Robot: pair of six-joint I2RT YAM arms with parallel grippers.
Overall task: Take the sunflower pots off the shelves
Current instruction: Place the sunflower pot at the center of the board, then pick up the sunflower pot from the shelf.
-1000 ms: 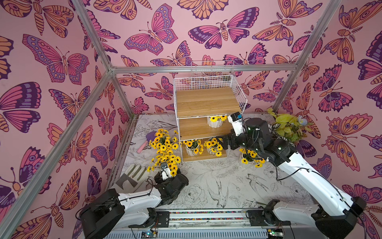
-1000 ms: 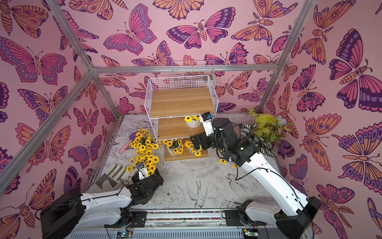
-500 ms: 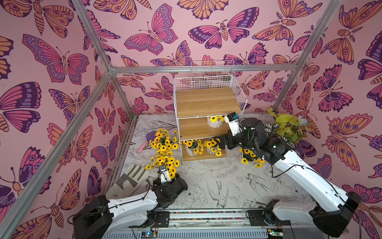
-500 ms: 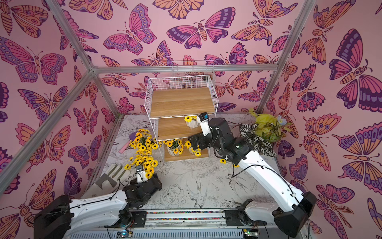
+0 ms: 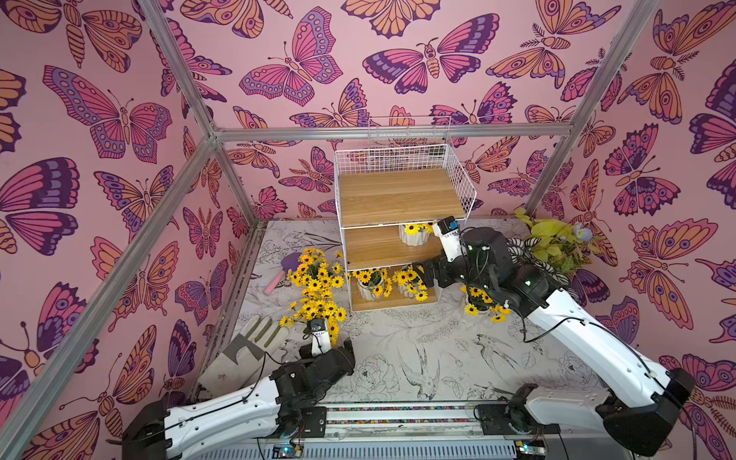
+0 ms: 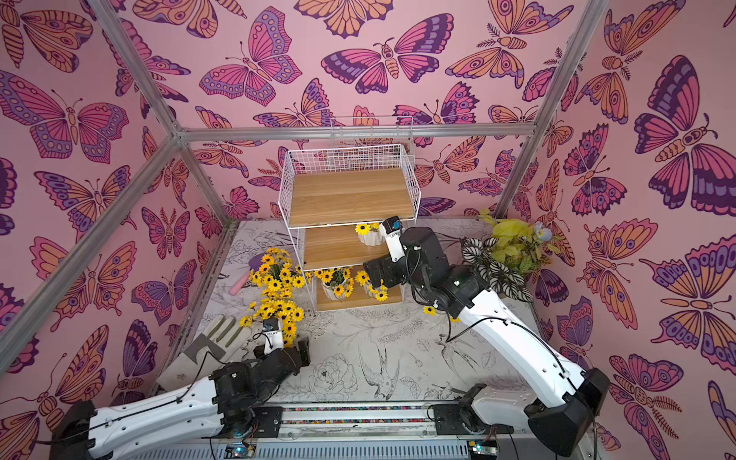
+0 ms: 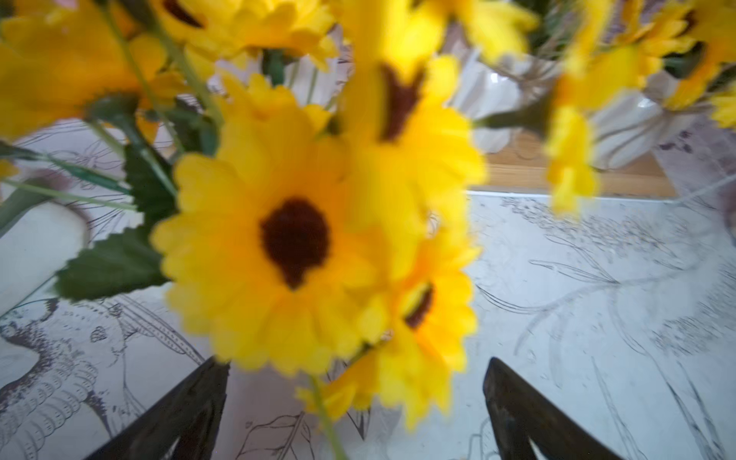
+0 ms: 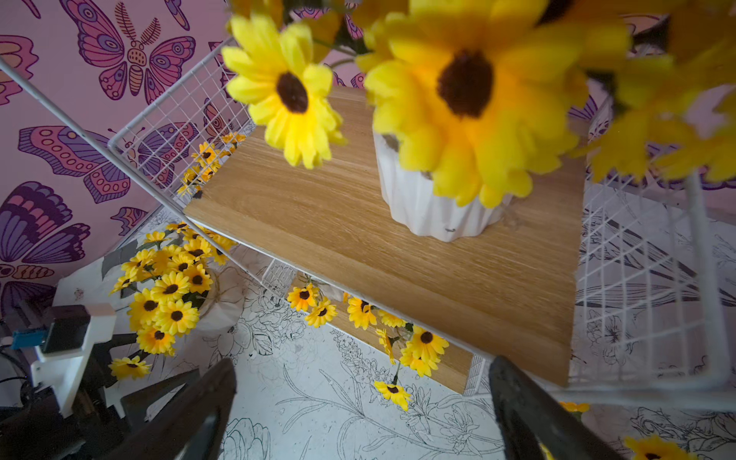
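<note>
**Three sunflower pots are sitting on the shelves; both pairs of fingers are gaping empty**

You are looking at six sunflower pots [image 5: 370,284]. Each is a small white ribbed pot carrying a bushy bunch of yellow, dark-centred blooms. The middle-board pot [image 5: 414,235] is standing upright toward the right end of the shelves [image 5: 398,199], and two more are sitting side by side on the bottom board. Two are standing on the table [image 5: 418,350] just left of the shelves, one behind the other. The sixth is sitting on the table to the right, partly hidden under your right arm.

Your right arm is reaching in from the right with its wrist bent. The right fingers [image 8: 199,410] are spreading wide beside the shelves' right front corner, gripping nothing.

Your left arm is lying low over the table. The left fingers [image 7: 191,402] are likewise parted and empty, with blurred blooms of the nearer table pot hanging just before them.
</note>
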